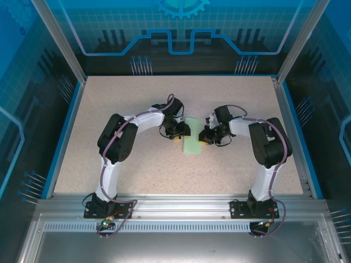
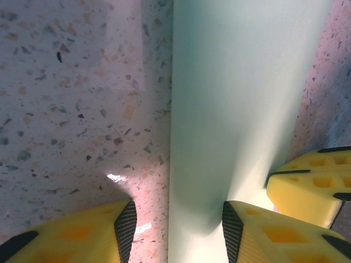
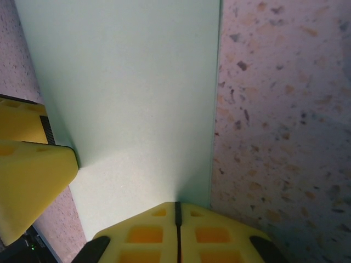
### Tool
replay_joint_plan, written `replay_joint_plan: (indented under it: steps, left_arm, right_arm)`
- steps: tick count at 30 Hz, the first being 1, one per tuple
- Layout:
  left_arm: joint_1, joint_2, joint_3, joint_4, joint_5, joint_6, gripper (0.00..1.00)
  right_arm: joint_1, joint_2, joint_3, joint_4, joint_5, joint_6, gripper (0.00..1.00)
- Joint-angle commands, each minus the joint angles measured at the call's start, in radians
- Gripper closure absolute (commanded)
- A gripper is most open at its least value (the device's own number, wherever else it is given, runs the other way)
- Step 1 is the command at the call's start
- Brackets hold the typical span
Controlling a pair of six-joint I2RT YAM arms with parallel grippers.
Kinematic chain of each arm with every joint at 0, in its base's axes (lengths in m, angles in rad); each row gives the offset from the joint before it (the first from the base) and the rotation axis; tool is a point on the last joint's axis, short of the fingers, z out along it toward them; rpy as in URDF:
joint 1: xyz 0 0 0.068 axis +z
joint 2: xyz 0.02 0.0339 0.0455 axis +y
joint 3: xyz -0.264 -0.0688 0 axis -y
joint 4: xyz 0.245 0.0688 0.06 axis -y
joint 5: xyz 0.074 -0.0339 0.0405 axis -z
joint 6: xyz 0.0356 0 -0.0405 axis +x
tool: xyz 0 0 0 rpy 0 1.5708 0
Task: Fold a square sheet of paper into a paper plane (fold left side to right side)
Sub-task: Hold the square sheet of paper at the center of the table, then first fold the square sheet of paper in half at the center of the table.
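The square sheet of paper lies at mid-table as a narrow pale mint-green strip, folded over on itself. My left gripper is at its left side, open. In the left wrist view the left gripper straddles the strip's left edge: one finger sits over the bare table, the other rests on the paper. My right gripper is at the strip's right side. In the right wrist view the right gripper is shut, its tips set down on the paper just inside its right edge, with nothing between them.
The speckled tabletop is bare around the strip. A blue rim and transparent walls enclose the table. Each wrist view catches the other arm's yellow fingers close by across the paper.
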State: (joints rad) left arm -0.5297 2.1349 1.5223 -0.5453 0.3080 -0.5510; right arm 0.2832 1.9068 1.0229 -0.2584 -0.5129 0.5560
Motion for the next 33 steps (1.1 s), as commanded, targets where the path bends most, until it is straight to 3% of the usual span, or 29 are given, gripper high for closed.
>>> replay_joint_plan:
  steps: [1,7,17,33]
  left_arm:
    - [0.000,-0.063,-0.021,-0.019,-0.050,0.004,0.48]
    - [0.007,-0.171,-0.043,-0.023,-0.054,0.025,0.47]
    - [-0.030,-0.118,-0.052,0.128,0.204,0.006,0.59]
    - [0.010,0.005,-0.090,0.115,0.144,0.008,0.62]
  right_arm:
    - [0.013,0.058,-0.019,-0.105,0.124,-0.025,0.93]
    - [0.013,0.056,-0.020,-0.123,0.148,-0.036,0.93]
    - [0.012,0.052,-0.019,-0.125,0.146,-0.035,0.93]
    - [0.011,0.049,-0.017,-0.146,0.169,-0.048,0.93]
